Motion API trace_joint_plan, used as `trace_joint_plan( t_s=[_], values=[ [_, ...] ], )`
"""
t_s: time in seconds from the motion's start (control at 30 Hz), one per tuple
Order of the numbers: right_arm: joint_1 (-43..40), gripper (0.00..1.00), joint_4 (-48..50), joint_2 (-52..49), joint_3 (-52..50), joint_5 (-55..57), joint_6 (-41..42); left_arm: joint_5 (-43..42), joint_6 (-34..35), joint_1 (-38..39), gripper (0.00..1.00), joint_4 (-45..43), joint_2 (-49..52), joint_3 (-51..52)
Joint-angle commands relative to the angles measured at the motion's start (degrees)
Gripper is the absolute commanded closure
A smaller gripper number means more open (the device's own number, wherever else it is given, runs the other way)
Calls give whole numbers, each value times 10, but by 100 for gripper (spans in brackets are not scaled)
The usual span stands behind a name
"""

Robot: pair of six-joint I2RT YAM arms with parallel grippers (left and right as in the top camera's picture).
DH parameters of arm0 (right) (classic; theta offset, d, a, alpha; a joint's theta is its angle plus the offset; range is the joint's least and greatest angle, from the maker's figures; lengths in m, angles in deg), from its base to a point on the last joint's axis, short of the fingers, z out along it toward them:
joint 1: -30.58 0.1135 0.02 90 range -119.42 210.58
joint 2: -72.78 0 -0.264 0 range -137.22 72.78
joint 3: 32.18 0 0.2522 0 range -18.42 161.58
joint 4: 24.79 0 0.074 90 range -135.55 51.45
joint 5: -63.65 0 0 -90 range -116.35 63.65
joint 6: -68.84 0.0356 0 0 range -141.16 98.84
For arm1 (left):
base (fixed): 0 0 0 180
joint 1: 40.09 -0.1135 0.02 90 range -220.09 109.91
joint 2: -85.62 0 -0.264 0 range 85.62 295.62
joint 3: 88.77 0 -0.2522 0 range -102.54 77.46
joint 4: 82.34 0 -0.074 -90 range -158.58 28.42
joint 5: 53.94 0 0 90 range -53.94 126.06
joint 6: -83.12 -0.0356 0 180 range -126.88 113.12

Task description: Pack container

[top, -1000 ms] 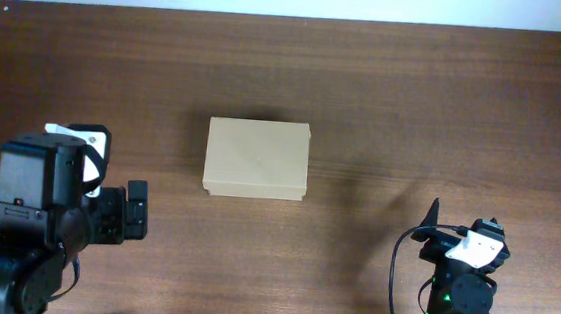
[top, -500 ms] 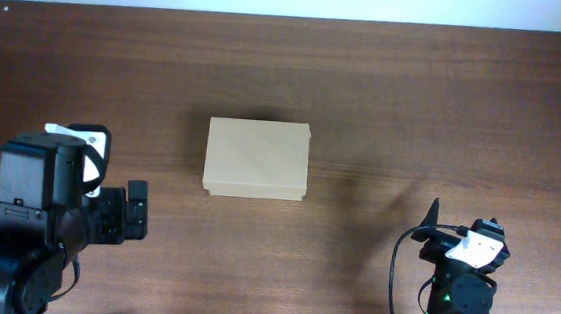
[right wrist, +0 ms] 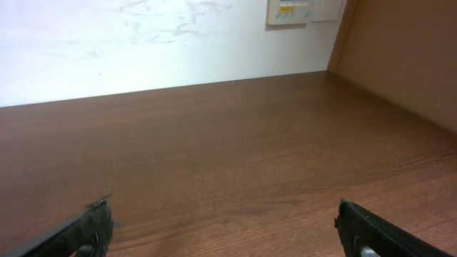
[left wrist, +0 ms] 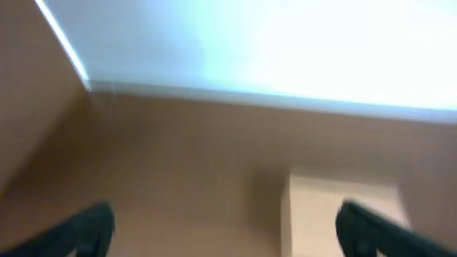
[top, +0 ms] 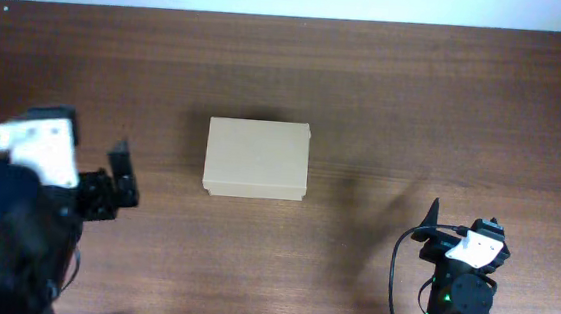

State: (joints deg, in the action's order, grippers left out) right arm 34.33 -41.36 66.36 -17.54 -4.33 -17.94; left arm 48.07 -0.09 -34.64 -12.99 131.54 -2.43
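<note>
**Box shut, both grippers apart**

The box [top: 256, 159] lies mid-table [top: 396, 96], lid closed, I think so that either arm can reach it. The left gripper [left wrist: 228, 239] faces it with fingers wide apart. The right gripper [right wrist: 225, 241] is also spread. Its camera misses the box, but the blurred left one catches it.

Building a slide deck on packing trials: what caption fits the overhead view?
Closed cardboard container centred on the table, left gripper and right gripper both open and clear of it.
</note>
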Motion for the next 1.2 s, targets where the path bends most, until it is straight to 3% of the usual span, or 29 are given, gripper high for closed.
trace_joint_plan(
  t_s=[0.0,0.2,0.37,0.5,0.7,0.97,1.17],
  values=[
    [-4,1,1,5,-6,7,2,9,0,-20,0,-141,-81,130],
    [-4,1,1,5,-6,7,2,9,0,-31,0,-461,-218,391],
    [-4,1,1,5,-6,7,2,9,0,-31,1,-614,-321,577],
    [-4,1,1,5,-6,7,2,9,0,-31,0,-630,-388,679],
    [-4,1,1,5,-6,7,2,9,0,-31,0,-629,-424,749],
    [-4,1,1,5,-6,7,2,9,0,-31,0,-623,-424,794],
    [-4,1,1,5,-6,7,2,9,0,-31,0,-561,-424,794]
  ],
)
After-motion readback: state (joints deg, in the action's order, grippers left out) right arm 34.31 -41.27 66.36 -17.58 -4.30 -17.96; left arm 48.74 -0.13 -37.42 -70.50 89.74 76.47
